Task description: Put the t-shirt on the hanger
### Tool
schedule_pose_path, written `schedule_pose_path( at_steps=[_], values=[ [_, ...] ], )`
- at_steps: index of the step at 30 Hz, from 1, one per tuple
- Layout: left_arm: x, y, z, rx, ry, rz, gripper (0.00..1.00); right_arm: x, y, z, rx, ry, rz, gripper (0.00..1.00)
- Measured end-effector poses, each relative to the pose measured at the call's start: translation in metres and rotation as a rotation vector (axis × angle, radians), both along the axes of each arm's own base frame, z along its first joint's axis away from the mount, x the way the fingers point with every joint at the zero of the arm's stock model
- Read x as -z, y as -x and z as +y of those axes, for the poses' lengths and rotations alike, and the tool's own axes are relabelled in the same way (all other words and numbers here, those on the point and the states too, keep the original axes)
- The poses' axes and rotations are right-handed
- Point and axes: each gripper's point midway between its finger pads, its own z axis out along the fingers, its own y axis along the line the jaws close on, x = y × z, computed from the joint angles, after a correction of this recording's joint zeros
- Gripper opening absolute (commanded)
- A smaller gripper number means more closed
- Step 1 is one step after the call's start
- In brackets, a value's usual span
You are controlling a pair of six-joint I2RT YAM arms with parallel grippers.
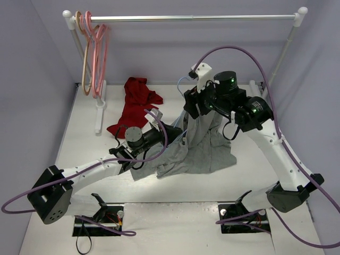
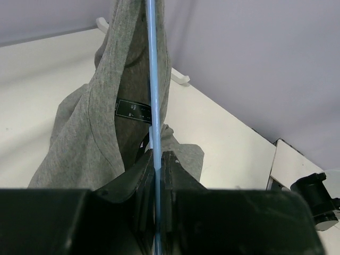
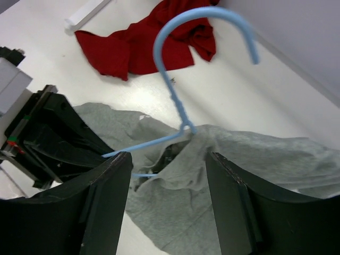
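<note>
- Pale lilac walls close in a white desk point(image 1: 79, 138), with both arm bases bolted at its near edge
- From the near left, the left end effector point(image 2: 157, 159) reaches in to the middle of the desk and is pinched narrow on the hanger point(image 2: 153, 79); the thin pale-blue bar runs straight up from between its fingers in the left wrist view
- Over that hanger hangs the grey t-shirt point(image 1: 204, 151): part of it is lifted off the desk around the bar, and the rest trails down and lies crumpled at mid-desk, between the two arms
- A small black label point(image 2: 134, 110) with white print shows inside the cloth, just beside the bar
- Above the hanger is the right end effector point(image 3: 169, 159), its fingers spread wide and gripping nothing; the grey cloth and one shoulder of the hanger lie in the gap between them, and I cannot tell whether they touch the fingers
- The hanger's slim hook curves free of the cloth
- Beyond, towards the far left, a red garment point(image 1: 137, 103) lies bunched on the desk, apart from the t-shirt
- At the far edge stands a rack point(image 1: 191, 18) with a silver rail on white posts; pink hangers point(image 1: 100, 53) and a tan hanger point(image 1: 84, 58) hang at its left end
</note>
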Motion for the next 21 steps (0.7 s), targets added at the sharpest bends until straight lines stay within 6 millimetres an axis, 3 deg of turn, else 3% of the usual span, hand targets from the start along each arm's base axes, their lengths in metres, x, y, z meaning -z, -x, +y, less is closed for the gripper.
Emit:
schedule_pose_path(
  at_steps=[4, 8, 10, 21],
  values=[
    [0.000, 0.001, 0.000, 0.001, 0.011, 0.006, 0.00, -0.014, -0.016, -0.026, 0.062, 0.025, -0.057, 0.59],
    [0.001, 0.002, 0.000, 0.004, 0.009, 0.010, 0.00, -0.011, -0.036, -0.072, 0.163, 0.106, -0.085, 0.60],
    [-0.001, 0.004, 0.001, 0.008, 0.010, 0.009, 0.00, -0.007, -0.040, -0.083, 0.174, 0.153, -0.099, 0.61],
    [-0.003, 0.015, 0.005, 0.039, -0.009, 0.017, 0.00, 0.027, -0.046, -0.076, 0.002, 0.295, -0.163, 0.65]
  ],
)
